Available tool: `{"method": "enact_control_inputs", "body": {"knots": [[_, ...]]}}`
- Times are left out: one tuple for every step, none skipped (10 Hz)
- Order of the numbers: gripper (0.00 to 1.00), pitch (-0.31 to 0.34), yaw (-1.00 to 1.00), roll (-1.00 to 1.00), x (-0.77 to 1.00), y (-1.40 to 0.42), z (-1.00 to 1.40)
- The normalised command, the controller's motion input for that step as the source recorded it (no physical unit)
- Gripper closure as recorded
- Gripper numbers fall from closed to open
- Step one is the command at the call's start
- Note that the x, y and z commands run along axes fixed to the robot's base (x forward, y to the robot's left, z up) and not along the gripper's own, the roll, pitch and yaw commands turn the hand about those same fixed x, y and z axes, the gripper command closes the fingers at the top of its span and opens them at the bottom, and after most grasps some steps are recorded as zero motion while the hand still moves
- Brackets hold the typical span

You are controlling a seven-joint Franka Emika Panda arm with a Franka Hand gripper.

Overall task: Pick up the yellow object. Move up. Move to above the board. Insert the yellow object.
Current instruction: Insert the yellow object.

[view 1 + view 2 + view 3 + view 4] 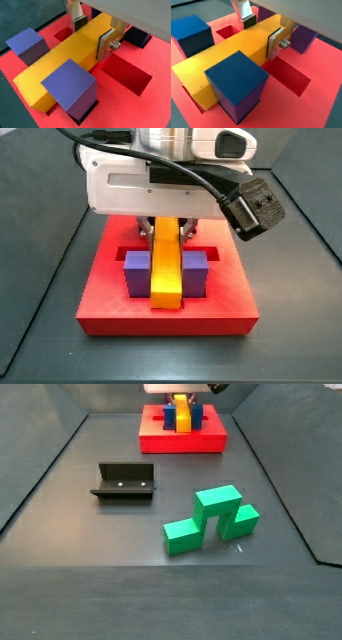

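The yellow object is a long bar lying across the red board, between its purple-blue posts. It also shows in the other wrist view and in both side views. My gripper straddles the bar near its middle, with one silver finger flat on each long side, shut on it. In a side view the gripper stands straight over the board, and the bar's top is lower than the post tops.
A recessed slot lies open in the board beside the bar. On the floor nearer the camera stand the dark fixture and a group of green blocks. The board sits at the far end of the floor.
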Motion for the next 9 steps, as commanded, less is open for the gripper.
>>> {"method": "enact_control_inputs", "body": {"knots": [[1.0,-0.064,0.07,-0.02,0.0,0.01,-0.4],[1.0,-0.034,0.08,-0.01,0.0,0.23,-0.54],[1.0,-0.001,0.05,0.0,0.0,0.31,-0.44],[1.0,0.0,0.06,0.01,0.0,0.22,-0.29],[1.0,0.0,0.0,0.0,0.0,0.0,-0.06],[1.0,-0.11,0.0,0.0,-0.08,-0.12,-0.29],[1.0,-0.086,0.0,-0.02,-0.01,-0.05,-0.19],[0.0,0.0,0.0,0.0,0.0,0.0,0.0],[0.0,0.0,0.01,0.0,0.0,0.03,0.0]]}}
